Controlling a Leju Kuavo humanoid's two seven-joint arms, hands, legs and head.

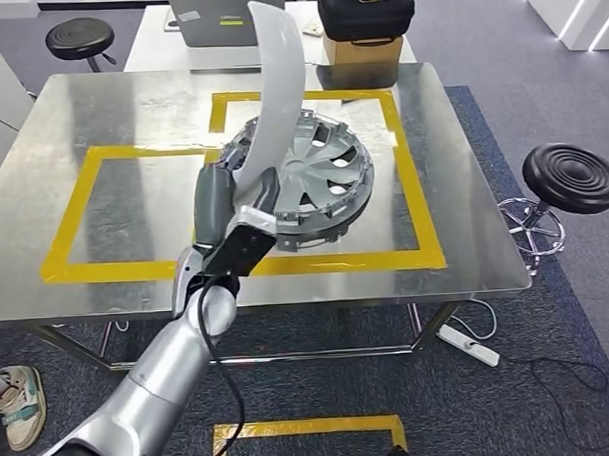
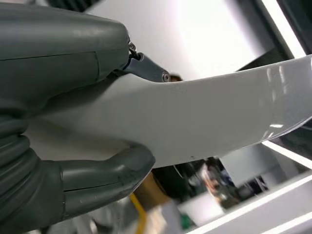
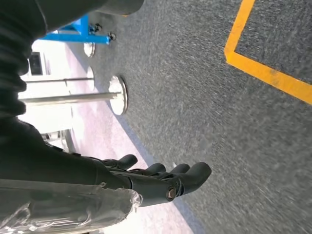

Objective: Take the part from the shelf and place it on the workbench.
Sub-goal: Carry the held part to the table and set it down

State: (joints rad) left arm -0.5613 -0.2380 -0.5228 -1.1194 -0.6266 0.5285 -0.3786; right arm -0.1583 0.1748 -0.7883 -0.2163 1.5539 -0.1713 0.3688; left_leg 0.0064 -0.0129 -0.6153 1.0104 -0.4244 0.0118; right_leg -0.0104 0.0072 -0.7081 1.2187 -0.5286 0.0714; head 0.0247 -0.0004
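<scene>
**Over the counter: left hand holding the curved part**

Above the near half of the metal counter [image 1: 78, 116], the left hand [image 1: 237, 215] grips the lower end of a long, curved, pale grey part [image 1: 278, 89]. The part stands nearly upright from the hand and arcs up and away, its upper end reaching toward the far edge of the counter. From the left wrist view, the thick thumb [image 2: 110, 173] presses against one face of the part [image 2: 206, 117] and the rest of the hand closes over the other, so the piece is pinched between them.

Just behind the hand, a silver wheel cover [image 1: 323, 177] lies flat on the counter, inside a rectangle of yellow tape [image 1: 417, 194]. The held part crosses in front of the wheel cover; whether the two touch cannot be told.

The right hand [image 3: 162, 178] hangs over grey carpet [image 3: 206, 87] with its dark fingers stretched out straight and lying side by side, holding nothing. A yellow floor line [image 3: 264, 73] runs across the carpet near it.

Beyond the counter sit a laptop [image 1: 211, 16] and a black case on a cardboard box [image 1: 363, 51]. A black stool [image 1: 572, 179] stands to the right of the counter, another stool [image 1: 80, 38] at the far left.
</scene>
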